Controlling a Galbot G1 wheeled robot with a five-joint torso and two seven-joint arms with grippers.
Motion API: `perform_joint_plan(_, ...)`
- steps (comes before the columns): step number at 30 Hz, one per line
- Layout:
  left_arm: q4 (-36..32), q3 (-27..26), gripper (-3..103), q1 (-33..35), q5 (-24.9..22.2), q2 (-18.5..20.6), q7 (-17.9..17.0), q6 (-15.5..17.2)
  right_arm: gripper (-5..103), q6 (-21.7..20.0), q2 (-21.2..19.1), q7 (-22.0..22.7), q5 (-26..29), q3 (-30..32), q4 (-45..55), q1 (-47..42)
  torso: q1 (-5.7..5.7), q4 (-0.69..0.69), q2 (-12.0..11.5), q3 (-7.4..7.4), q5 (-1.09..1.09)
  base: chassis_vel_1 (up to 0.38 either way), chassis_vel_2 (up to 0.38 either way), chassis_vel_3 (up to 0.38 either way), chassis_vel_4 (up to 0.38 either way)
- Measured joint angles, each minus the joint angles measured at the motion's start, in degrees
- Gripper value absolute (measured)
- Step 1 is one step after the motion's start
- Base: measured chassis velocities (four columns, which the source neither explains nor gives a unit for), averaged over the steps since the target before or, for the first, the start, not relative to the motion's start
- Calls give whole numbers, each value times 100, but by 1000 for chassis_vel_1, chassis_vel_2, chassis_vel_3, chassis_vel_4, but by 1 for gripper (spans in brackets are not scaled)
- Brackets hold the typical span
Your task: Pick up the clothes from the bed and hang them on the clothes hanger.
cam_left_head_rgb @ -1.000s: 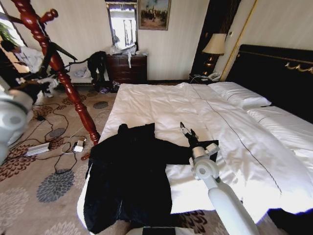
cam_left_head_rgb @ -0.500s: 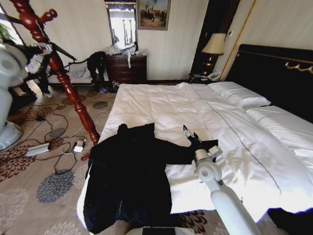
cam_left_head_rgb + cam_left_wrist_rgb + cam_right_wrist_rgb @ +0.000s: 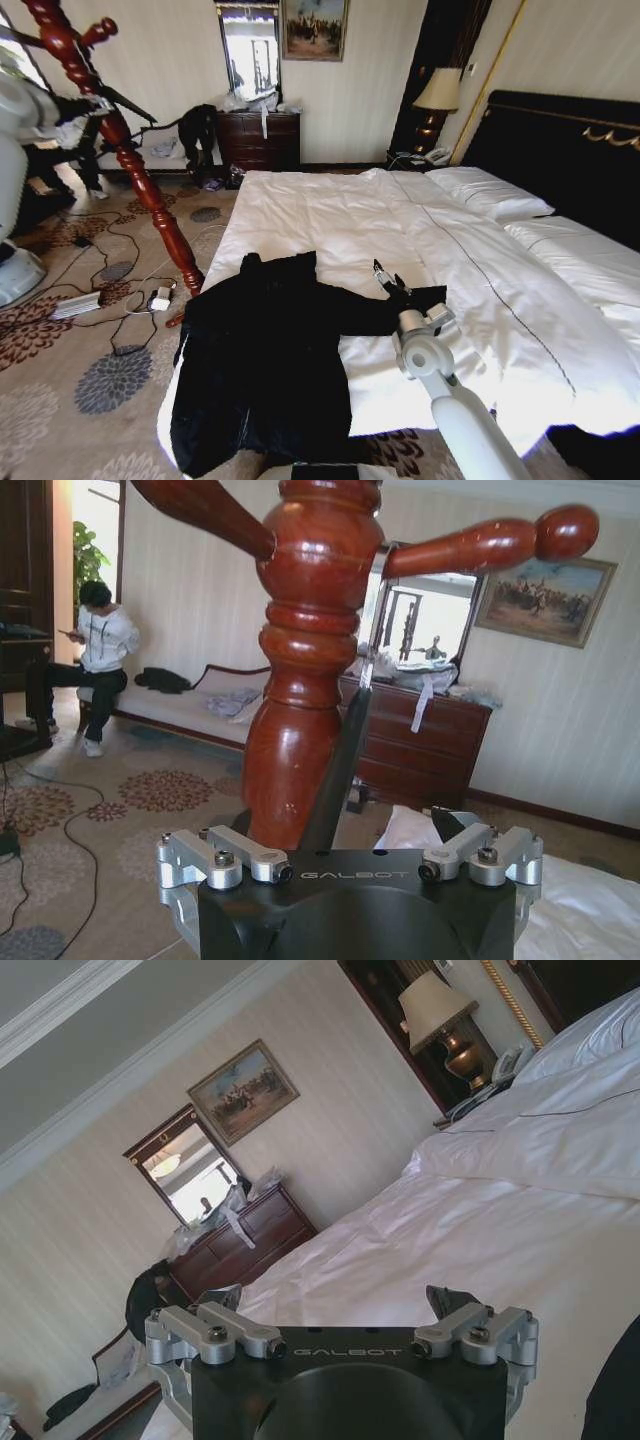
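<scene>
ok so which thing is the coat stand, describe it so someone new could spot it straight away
Start at the wide white bed and go to its near left corner, where the black coat lies. On the patterned carpet just beyond that corner stands the coat stand, a tall glossy reddish-brown turned wooden pole. Its knob-ended pegs at the top set it apart from the squat dark dresser against the far wall.

Left gripper (image 3: 352, 825) raised at the top of the coat stand (image 3: 300, 680), fingers spread, one either side of the turned red-brown pole. A knobbed peg (image 3: 500, 542) juts out above. Brown dresser (image 3: 420, 735), mirror (image 3: 425, 620) and framed painting (image 3: 545, 595) behind.
</scene>
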Motion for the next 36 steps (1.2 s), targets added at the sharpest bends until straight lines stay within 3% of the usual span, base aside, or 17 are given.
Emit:
perform_joint_plan(13,190,436,100,-124,-190,-66,-5,-24,100,10,8,27,4,6,43,-63,0,2,0,0,-1,0,0,0,0)
perform_joint_plan(15,168,437,89,-111,-213,-60,-12,-26,100,11,8,39,11,6,45,-67,0,1,0,0,0,0,0,0,0)
perform_joint_plan(16,154,437,89,-104,-228,-54,-14,-27,100,11,4,45,14,6,46,-69,0,0,0,0,0,0,0,0,0)
perform_joint_plan(17,124,437,78,-88,-265,-45,-26,-29,100,11,0,57,19,8,46,-71,1,1,0,0,-1,0,0,0,0)
perform_joint_plan(19,107,437,78,-79,-285,-39,-33,-29,100,11,0,63,20,9,46,-71,1,1,0,0,-1,0,0,0,0)
perform_joint_plan(23,62,429,57,-44,-343,-26,-64,-32,100,11,19,101,23,17,40,-79,0,1,0,0,-1,0,0,0,0)
perform_joint_plan(25,58,424,57,-42,-359,-28,-66,-33,100,11,22,103,24,18,40,-85,0,1,0,0,-1,0,0,0,0)
perform_joint_plan(30,-4,384,35,-10,-399,-26,-30,-36,100,66,37,-18,-16,19,42,-119,0,1,0,0,0,0,0,0,0)
perform_joint_plan(36,-106,249,18,72,-410,-39,90,-36,100,189,37,-230,-86,5,77,-149,0,2,0,0,-2,0,0,0,0)
